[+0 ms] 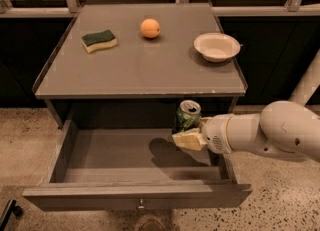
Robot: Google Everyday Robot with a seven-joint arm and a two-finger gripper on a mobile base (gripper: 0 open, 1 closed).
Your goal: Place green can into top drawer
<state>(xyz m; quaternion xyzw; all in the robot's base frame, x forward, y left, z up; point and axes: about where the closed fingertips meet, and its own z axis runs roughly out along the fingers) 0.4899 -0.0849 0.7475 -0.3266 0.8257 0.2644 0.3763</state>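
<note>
The green can (pixel 188 116), dark green with a pale label and silver top, is upright in my gripper (pixel 188 136), whose cream fingers (pixel 186 140) are shut on its lower part. The can hangs above the right rear part of the open top drawer (pixel 135 195), below the table's front edge. The drawer is pulled out, grey, with a small round knob (pixel 141 205) on its front panel. My white arm (pixel 265 135) reaches in from the right.
On the grey table (pixel 140 70) are a green and yellow sponge (pixel 99 40), an orange fruit (pixel 150 28) and a white bowl (pixel 217 47). The floor is speckled stone. A dark railing and glass stand behind the table.
</note>
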